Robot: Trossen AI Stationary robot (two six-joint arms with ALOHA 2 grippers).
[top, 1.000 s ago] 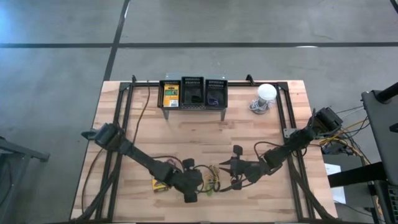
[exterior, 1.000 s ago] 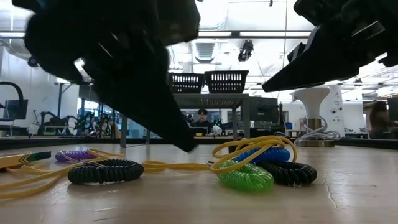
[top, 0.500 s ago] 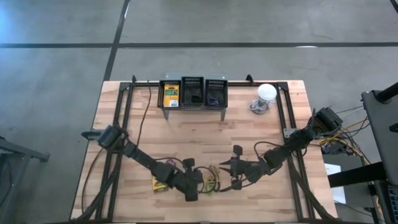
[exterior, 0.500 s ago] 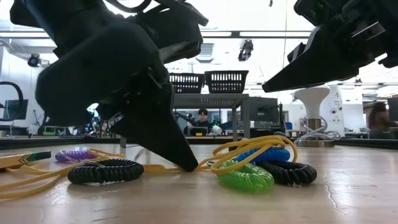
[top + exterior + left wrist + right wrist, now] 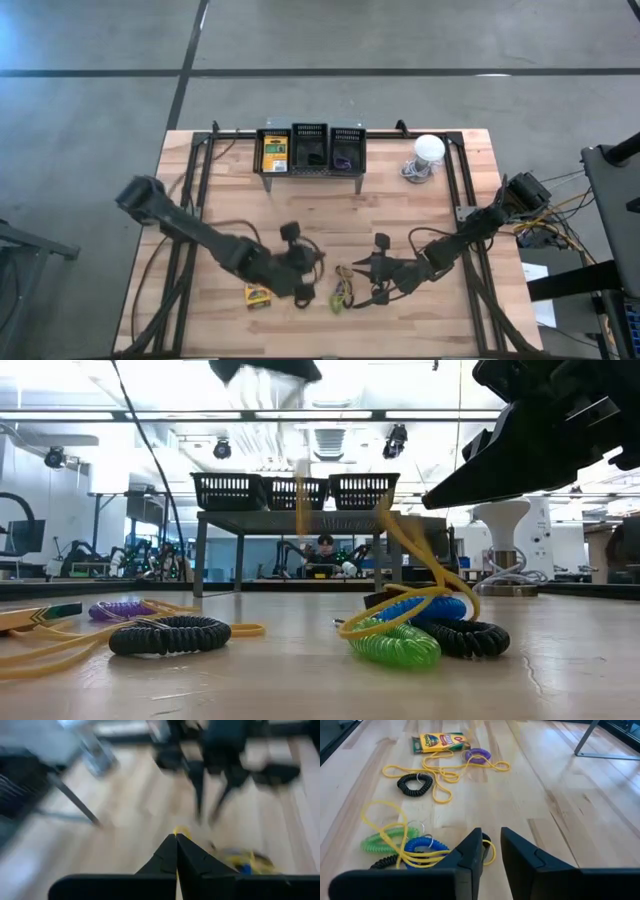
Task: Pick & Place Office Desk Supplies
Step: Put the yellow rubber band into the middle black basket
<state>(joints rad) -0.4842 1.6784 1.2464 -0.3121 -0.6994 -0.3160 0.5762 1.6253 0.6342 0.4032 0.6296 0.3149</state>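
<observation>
Yellow rubber band (image 5: 300, 490): it's up off the wood, pinched at one end, and from low down you see its strand hanging from high in the air towards the coil pile.
Left gripper (image 5: 176, 836): clenched tight on that yellow band, a dab of yellow right at the fingertips, raised above the table at about 7 o'clock from the table's centre.
Right gripper (image 5: 491, 831): fingers a narrow slit apart with bare wood showing between them, hovering low at 5 o'clock, just beside the pile.
Coil pile: green coil (image 5: 382, 840), blue coil (image 5: 425, 845) and a yellow loop tangled together at 6 o'clock, near your front edge.
Black coil (image 5: 415, 784): lying alone, apart from the pile, with loose yellow bands around it.
Purple coil (image 5: 477, 754): flat on the wood near the crayon box (image 5: 440, 742), which sits at 7 o'clock.
Bins (image 5: 310, 150): three in a row at 12 o'clock; the left one holds a second crayon box (image 5: 274, 153).
White bulb (image 5: 428, 150): at 1 o'clock, well apart from the action.
</observation>
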